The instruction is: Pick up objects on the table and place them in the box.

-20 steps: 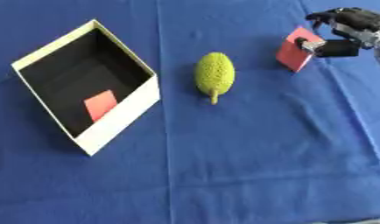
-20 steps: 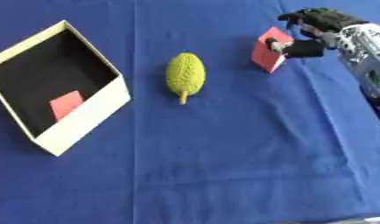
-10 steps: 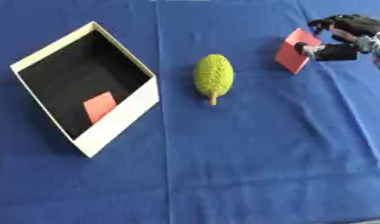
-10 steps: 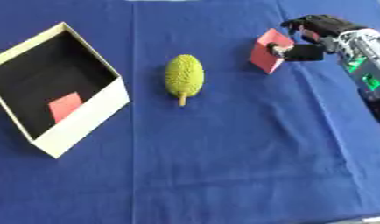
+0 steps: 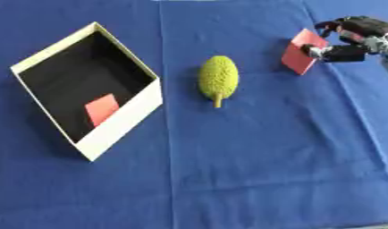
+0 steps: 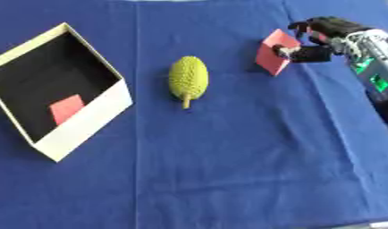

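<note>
Two things are left out on the bench (image 5: pixel 252 179), and the right hand (image 6: pixel 316 39) is already at one of them, open.

Taking the green fruit (image 5: pixel 218 78) as the marker and going by size: the white box (image 5: pixel 123 125) with its black inside sits well off to the fruit's left, open, with a flat red piece (image 5: pixel 101 108) already lying on its floor. The fruit itself is bumpy-skinned, with a short stalk toward the near side; it looks stiff and rough, so it should not slip, and I'd take it across its fat middle, not by the stalk. To the fruit's right and a little farther back, the red block (image 6: pixel 272 52) stands tilted on an edge, touched at its right side by one finger of the open right hand. It looks light, rigid and smooth-faced, so opposite flat faces suit it. No left hand shows.
</note>
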{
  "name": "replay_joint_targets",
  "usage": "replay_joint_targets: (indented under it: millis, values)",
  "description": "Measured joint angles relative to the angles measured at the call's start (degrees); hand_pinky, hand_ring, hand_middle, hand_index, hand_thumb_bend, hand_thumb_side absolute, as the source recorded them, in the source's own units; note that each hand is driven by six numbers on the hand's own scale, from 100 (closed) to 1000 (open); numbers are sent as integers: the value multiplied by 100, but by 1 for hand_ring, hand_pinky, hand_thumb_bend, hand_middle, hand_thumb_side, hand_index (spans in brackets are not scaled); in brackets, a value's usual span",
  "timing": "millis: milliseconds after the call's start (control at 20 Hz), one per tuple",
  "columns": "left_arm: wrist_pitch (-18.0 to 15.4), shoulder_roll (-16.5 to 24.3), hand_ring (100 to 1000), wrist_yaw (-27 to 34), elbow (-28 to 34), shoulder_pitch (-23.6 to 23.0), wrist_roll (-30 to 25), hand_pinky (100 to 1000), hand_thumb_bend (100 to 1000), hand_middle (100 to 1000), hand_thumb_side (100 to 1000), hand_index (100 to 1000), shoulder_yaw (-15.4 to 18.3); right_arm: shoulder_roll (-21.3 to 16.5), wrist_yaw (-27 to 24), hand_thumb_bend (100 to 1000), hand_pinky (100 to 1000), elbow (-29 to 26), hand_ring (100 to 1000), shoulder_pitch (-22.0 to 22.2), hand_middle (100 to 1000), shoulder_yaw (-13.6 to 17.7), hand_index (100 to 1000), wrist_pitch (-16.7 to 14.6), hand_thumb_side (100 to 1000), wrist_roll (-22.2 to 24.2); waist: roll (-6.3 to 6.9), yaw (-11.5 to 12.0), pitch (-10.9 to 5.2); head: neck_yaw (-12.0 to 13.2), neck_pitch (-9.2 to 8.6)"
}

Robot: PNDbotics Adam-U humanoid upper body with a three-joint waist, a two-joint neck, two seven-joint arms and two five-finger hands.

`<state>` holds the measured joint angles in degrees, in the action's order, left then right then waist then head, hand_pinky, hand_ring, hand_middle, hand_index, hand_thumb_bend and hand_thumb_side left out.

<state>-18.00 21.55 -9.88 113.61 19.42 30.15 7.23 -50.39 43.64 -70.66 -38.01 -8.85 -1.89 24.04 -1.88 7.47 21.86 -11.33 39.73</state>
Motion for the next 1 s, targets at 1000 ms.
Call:
replay_joint_targets:
  millis: [1000]
  values:
    - [50, -4, 772, 3, 0, 0, -51, 703, 136, 773, 714, 828, -1, 30, -266, 222, 867, -284, 942, 93, 797, 93, 1000, -18, 1000, 120, -3, -30, 3, -13, -2]
